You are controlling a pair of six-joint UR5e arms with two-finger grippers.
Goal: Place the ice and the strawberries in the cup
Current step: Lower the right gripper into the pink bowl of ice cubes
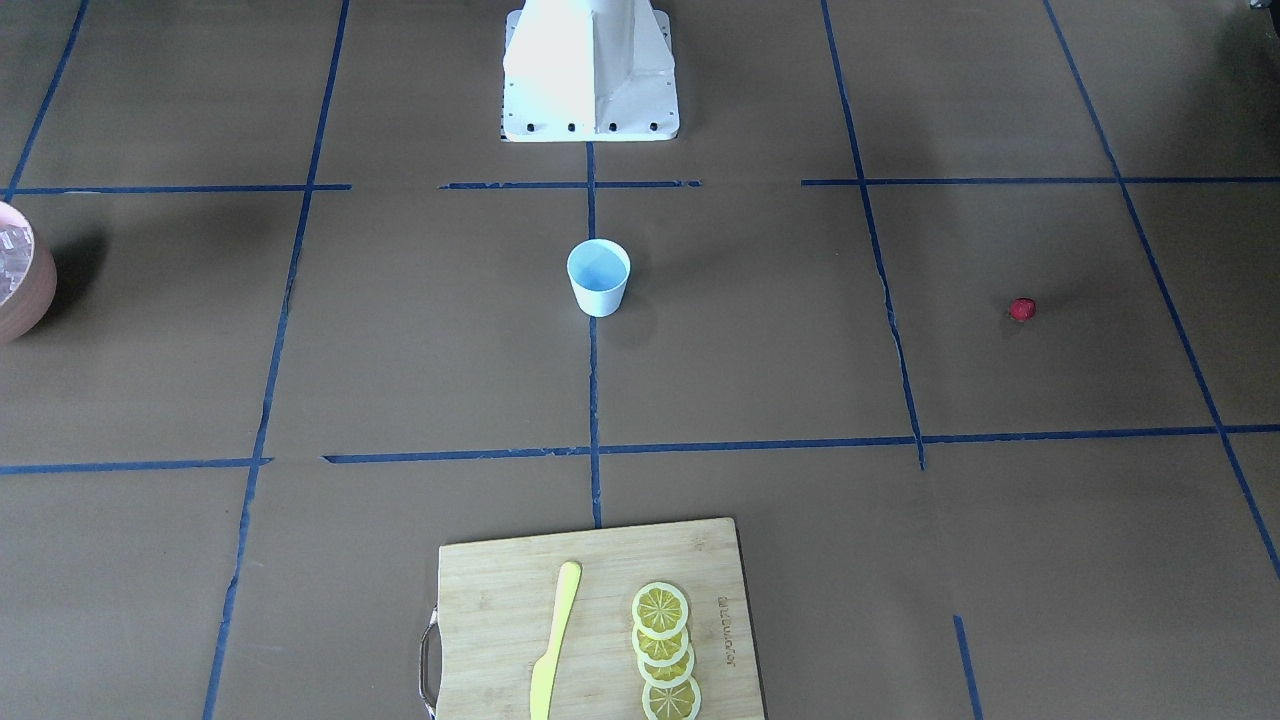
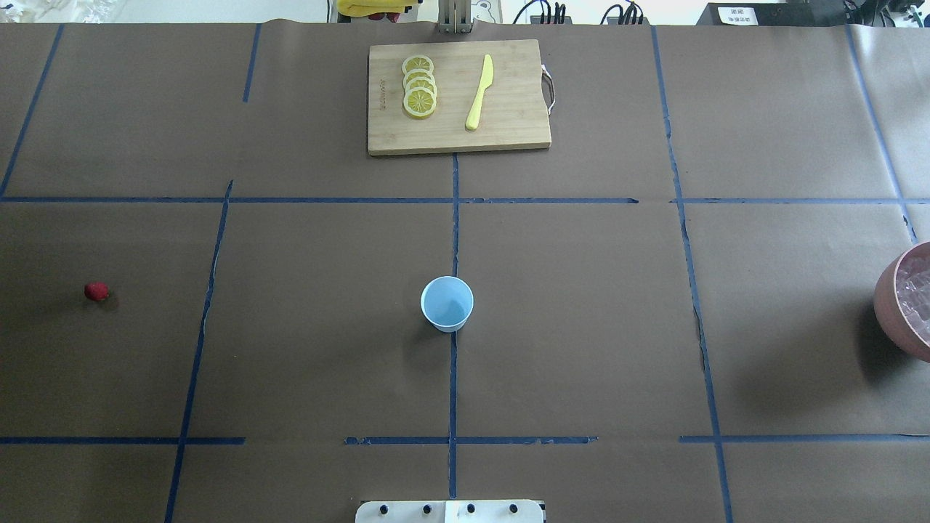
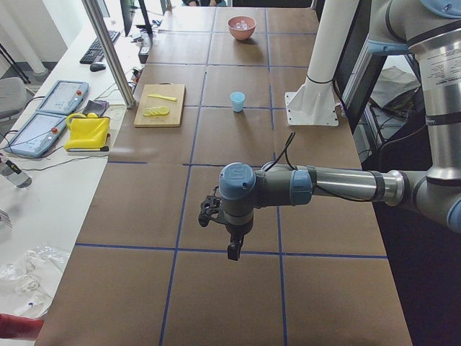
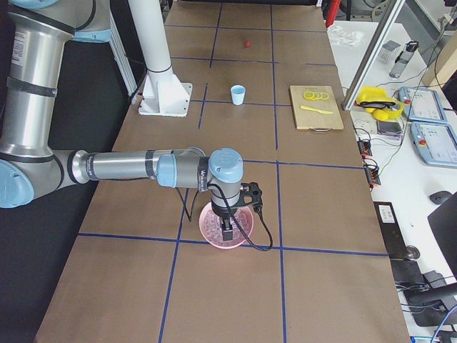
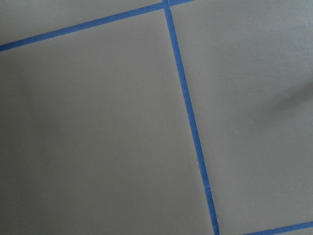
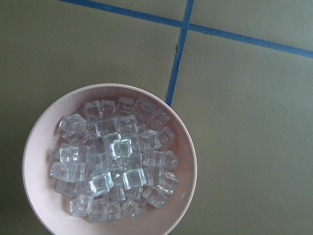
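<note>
Since the small light blue tapered cup (image 2: 447, 303) looks empty, I judge we're at the first step: fetching ice. Pinkish-brown round bowl (image 6: 190, 169) sits well to the cup's right on the brown paper counter (image 2: 581, 327) and is heaped with clear glinting ice cubes (image 6: 115, 161). Right fingers (image 4: 227, 232) hang above that bowl. Tiny red strawberry (image 2: 96, 291) lies well to the cup's left, alone. Left fingers (image 3: 233, 250) hover farther out on that side; their wrist camera shows only bare counter and blue tape.

Next move, I reckon: drop straight down into the pile and pinch one cube near the top, then carry it over to the cup. Cubes look slick and loose, so go gently.

Hard to see: both sets of fingers show only in the side views, so I can't tell whether either is wide or narrow. Bowl is cut off at the frame edge in the overhead and front views. Strawberry doesn't show in the left side view.
</note>
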